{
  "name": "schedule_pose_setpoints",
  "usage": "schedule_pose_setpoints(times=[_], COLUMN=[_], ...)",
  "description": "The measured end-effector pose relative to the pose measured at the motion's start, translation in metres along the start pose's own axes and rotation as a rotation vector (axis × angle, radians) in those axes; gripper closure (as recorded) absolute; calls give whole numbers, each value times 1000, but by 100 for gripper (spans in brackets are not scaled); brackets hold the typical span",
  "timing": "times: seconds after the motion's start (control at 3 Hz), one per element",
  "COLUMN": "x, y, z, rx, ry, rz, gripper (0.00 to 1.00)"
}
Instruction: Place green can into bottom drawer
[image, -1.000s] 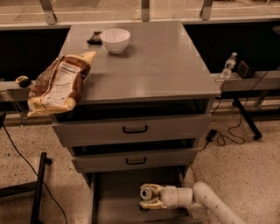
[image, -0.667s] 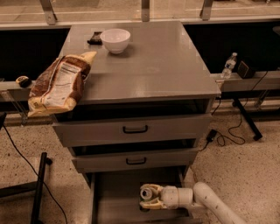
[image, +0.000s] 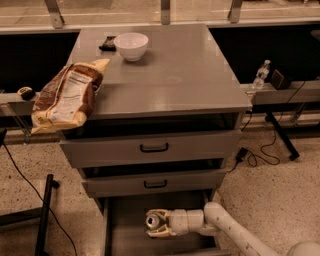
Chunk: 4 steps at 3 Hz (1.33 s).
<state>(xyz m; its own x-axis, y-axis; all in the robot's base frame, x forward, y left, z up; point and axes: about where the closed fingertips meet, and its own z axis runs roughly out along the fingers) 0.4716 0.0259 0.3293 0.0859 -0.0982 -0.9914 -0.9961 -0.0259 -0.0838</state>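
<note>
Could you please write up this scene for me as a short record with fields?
gripper: low at the front of the cabinet, over the bottom drawer, closed around the green can
green can: held upright, silver top showing; contact with the drawer floor cannot be told
bottom drawer: pulled out
upper drawers: both nearly shut, black handles
cabinet top: carries a white bowl at the back and a bag overhanging its left edge
</note>
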Motion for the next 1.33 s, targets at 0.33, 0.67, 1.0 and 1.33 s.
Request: schedule_pose_setpoints(times=[0.33, 0.67, 1.0, 1.33], x=[0, 21, 61, 107], y=[0, -11, -24, -45], z=[0, 0, 10, 32], rx=[0, 64, 113, 130], ry=[0, -26, 32, 105], rz=[0, -64, -112, -73], gripper=[100, 100, 100, 97])
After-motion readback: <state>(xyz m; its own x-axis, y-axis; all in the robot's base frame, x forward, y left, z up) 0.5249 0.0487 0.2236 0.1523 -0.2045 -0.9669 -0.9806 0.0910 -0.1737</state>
